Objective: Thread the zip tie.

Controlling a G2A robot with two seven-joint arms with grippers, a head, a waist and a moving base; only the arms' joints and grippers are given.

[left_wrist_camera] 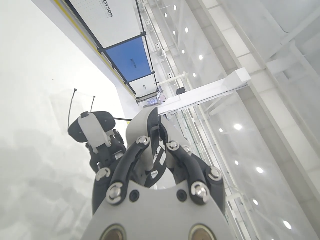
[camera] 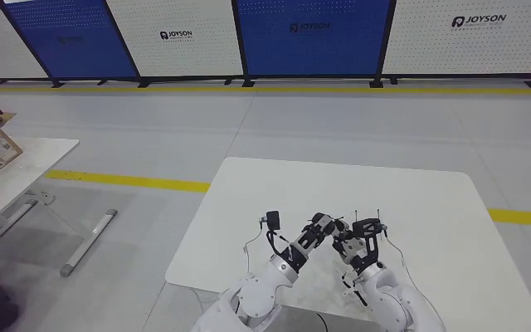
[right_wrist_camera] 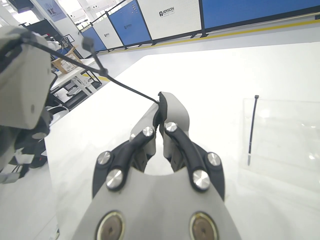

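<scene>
Both arms meet well above the near edge of the white desk [camera: 415, 199]. The right gripper [right_wrist_camera: 160, 101] has its fingers pressed together on one end of a black zip tie [right_wrist_camera: 130, 89]. The strap runs taut through the air to the left gripper [left_wrist_camera: 156, 123], whose fingers are also closed on it. Partway along the strap, a short length with a blocky end branches upward. I cannot tell whether it is threaded there.

Near the right gripper, a clear tray [right_wrist_camera: 287, 136] lies flat on the desk with spare ties [left_wrist_camera: 70, 108] in it. Two can be counted in the left wrist view and one in the right wrist view, where the frame cuts the tray off.

Well apart from the desk are a second table [camera: 33, 166], a yellow line [camera: 124, 180] on the floor, and a row of blue and white panels [camera: 315, 37].
</scene>
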